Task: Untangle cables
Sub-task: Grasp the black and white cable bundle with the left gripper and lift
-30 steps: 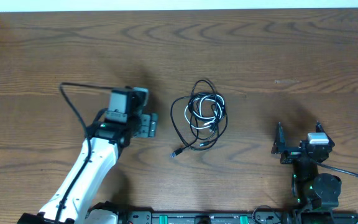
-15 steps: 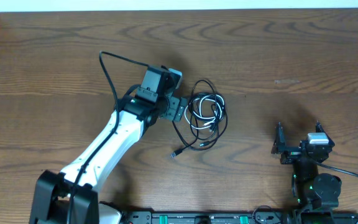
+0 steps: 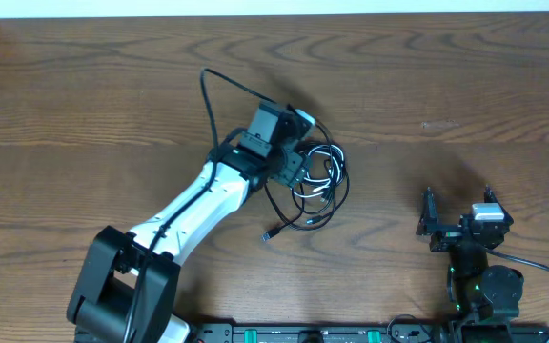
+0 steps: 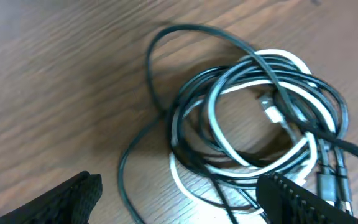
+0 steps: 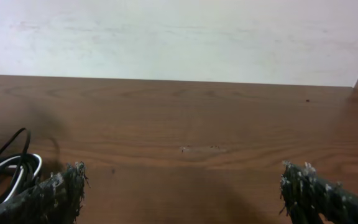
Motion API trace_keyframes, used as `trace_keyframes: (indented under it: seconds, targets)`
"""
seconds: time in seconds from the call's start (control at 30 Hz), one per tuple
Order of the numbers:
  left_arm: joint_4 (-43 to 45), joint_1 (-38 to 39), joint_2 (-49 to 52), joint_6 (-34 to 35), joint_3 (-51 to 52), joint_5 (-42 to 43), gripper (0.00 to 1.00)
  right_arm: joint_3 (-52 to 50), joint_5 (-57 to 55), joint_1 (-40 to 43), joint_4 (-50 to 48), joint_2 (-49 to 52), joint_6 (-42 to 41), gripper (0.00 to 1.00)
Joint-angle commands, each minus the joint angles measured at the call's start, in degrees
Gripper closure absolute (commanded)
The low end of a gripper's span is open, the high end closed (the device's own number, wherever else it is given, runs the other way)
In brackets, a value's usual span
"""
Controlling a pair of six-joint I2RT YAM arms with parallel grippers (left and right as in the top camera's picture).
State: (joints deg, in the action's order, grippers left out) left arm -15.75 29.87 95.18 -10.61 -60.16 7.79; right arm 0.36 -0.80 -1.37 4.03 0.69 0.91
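The cables lie in one tangled coil at the table's middle, black cords wound with one white cord; a black plug end trails to the lower left. In the left wrist view the coil lies at the right of the frame, with a small plug in its middle. My left gripper is open, over the coil's left edge; its fingers straddle the lower loops. My right gripper is open and empty at the lower right, far from the coil. In the right wrist view a bit of the coil shows at the left edge.
The wooden table ends at a pale wall along its far edge. A thick black arm cable arches above the left arm. The arm bases stand at the front edge.
My left arm has swung right from the table's left side and now has its open gripper over the coil's left edge. The coil and the right arm have not moved.
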Motion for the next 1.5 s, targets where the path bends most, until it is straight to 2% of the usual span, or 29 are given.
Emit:
trace_keyframes:
  seconds: [0.0,0.3,0.5,0.63,0.97,1.1,1.23,1.3,1.33,1.37,1.47]
  targets:
    - [1.62,1.92,0.50,-6.34,-1.27,0.79,0.15,-0.04,0.55,-0.17,0.28,-0.31,0.90,0.01]
    - [10.82,2.19,8.15,-6.64,-1.25,0.07,0.15,-0.04,0.55,-0.17,0.28,-0.31,0.90,0.01]
    - [16.65,2.19,12.81,-6.73,-1.25,-5.90,0.15,-0.04,0.55,-0.17,0.28,-0.31,0.90,0.01]
    - [18.75,2.19,15.82,-6.82,-1.25,-5.99,0.15,-0.04,0.55,-0.17,0.28,-0.31,0.90,0.01]
    - [19.93,2.19,16.06,-6.95,-0.70,-7.41,0.16,-0.04,0.55,-0.17,0.28,-0.31,0.90,0.01]
    - [19.69,2.19,16.06,-6.95,-0.44,-7.41,0.35,-0.04,0.55,-0.17,0.28,-0.31,0.90,0.01]
    - [19.69,2.19,16.06,-6.95,-0.44,-7.41,0.38,-0.04,0.55,-0.17,0.28,-0.31,0.90,0.01]
    - [19.74,2.19,16.06,-6.95,-0.44,-7.39,0.57,-0.04,0.55,-0.17,0.28,-0.31,0.90,0.01]
    - [20.02,2.19,16.06,-7.02,-0.44,-7.41,0.85,-0.04,0.55,-0.17,0.26,-0.31,0.90,0.01]
    - [20.48,2.19,16.04,-7.30,-0.46,-7.41,0.92,-0.04,0.55,-0.17,0.28,-0.31,0.90,0.01]
    - [20.81,2.21,14.23,-7.39,-0.57,-7.37,0.92,-0.04,0.55,-0.17,0.28,-0.31,0.90,0.01]
